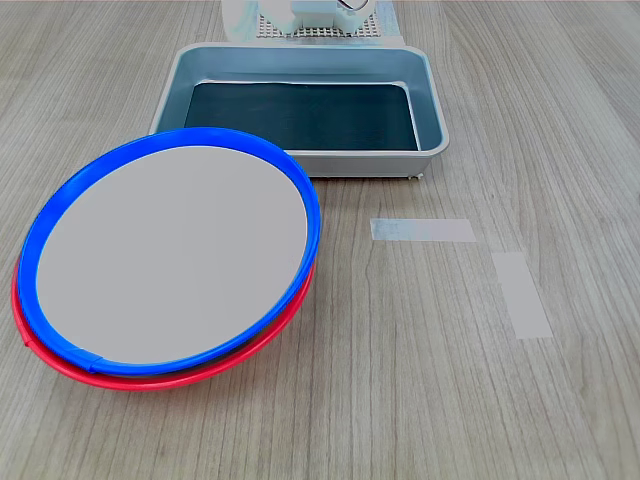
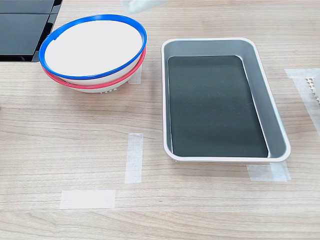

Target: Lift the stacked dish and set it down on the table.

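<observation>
The large round shallow dish with a bright blue rim and flat pale grey inside [image 1: 170, 255] [image 2: 92, 46] sat nested, slightly tilted, in a similar red-rimmed dish [image 1: 150, 378] [image 2: 90, 86]. Both rested on the light grey-brown wood-grain tabletop [image 1: 400, 380] [image 2: 65, 145], which bore pale tape strips [image 1: 422, 229] [image 2: 134, 157].

**Blue-rimmed dish stacked on a red one, on a wooden desk**

A large round dish with a blue rim [image 1: 172, 255] and flat pale grey inside sits nested on a red-rimmed dish [image 1: 150, 375], at the first exterior view's left. Behind them lies a grey metal tray [image 1: 425, 95] with a dark liner. Two pale tape strips [image 1: 422, 230] mark the wood-grain desk [image 1: 420, 400] at the right. Part of a white robot base [image 1: 310, 18] shows at the top edge.
</observation>
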